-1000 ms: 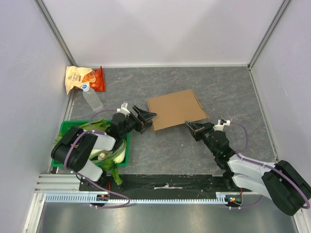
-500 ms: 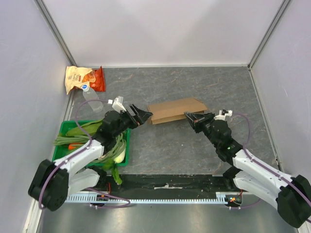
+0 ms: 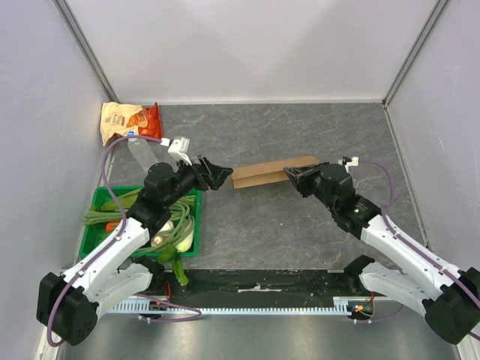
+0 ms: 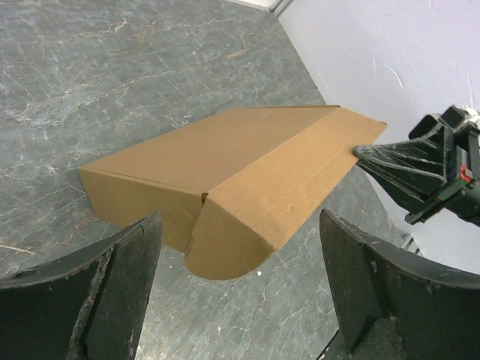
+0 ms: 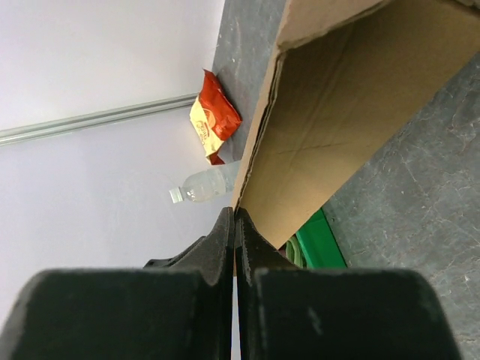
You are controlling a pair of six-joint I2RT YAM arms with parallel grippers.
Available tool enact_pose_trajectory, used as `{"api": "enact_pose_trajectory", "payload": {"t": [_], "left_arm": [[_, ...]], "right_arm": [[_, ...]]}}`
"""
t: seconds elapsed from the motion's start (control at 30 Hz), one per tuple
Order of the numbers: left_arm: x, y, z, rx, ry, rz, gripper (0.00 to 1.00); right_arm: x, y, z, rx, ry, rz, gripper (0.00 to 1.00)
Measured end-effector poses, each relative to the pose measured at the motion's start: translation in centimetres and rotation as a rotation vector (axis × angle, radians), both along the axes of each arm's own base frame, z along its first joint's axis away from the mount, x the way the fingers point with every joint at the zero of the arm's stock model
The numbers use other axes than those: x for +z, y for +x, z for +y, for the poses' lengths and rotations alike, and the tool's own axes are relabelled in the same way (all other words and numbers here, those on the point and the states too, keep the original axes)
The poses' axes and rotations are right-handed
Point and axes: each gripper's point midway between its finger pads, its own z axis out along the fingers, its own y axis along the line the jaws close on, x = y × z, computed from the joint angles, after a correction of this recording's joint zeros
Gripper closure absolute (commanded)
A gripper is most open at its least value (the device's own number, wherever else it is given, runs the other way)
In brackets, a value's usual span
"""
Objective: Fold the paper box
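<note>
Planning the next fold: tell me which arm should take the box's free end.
Left. The left gripper is open, facing the paper box's unheld end. The right gripper is shut on the opposite edge, so it looks occupied holding the box.

One box (image 3: 274, 172), centre frame. Grippers, two: left gripper (image 3: 223, 176), right gripper (image 3: 291, 178). One snack bag (image 3: 129, 122), upper left. One bottle (image 3: 141, 150) just below it. One crate (image 3: 100, 199), lower left. Vegetables (image 3: 169, 232) inside: several, exact count unclear.
</note>
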Motion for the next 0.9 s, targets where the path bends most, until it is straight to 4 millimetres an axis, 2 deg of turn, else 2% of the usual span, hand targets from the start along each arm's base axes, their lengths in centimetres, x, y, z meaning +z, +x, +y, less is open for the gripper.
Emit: {"api": "enact_pose_trajectory", "payload": {"t": [0.23, 0.37, 0.5, 0.7, 0.9], "left_arm": [[1.1, -0.4, -0.4, -0.062, 0.066, -0.046, 0.09], [0.5, -0.5, -0.7, -0.094, 0.12, -0.059, 0.11], [0.3, -0.5, -0.6, -0.102, 0.155, -0.063, 0.12], [1.2, 0.3, -1.0, -0.106, 0.172, -0.076, 0.11], [0.6, 1.7, -1.6, -0.115, 0.211, -0.031, 0.11]], "right_arm": [[-0.3, 1.9, 0.1, -0.028, -0.007, 0.064, 1.0], [0.6, 3.2, 0.2, -0.034, -0.002, 0.071, 1.0], [1.3, 4.8, -0.5, -0.054, 0.002, 0.093, 1.0], [1.1, 6.8, -0.8, -0.067, -0.002, 0.141, 1.0], [0.9, 8.8, -0.7, -0.063, 0.005, 0.179, 0.99]]}}
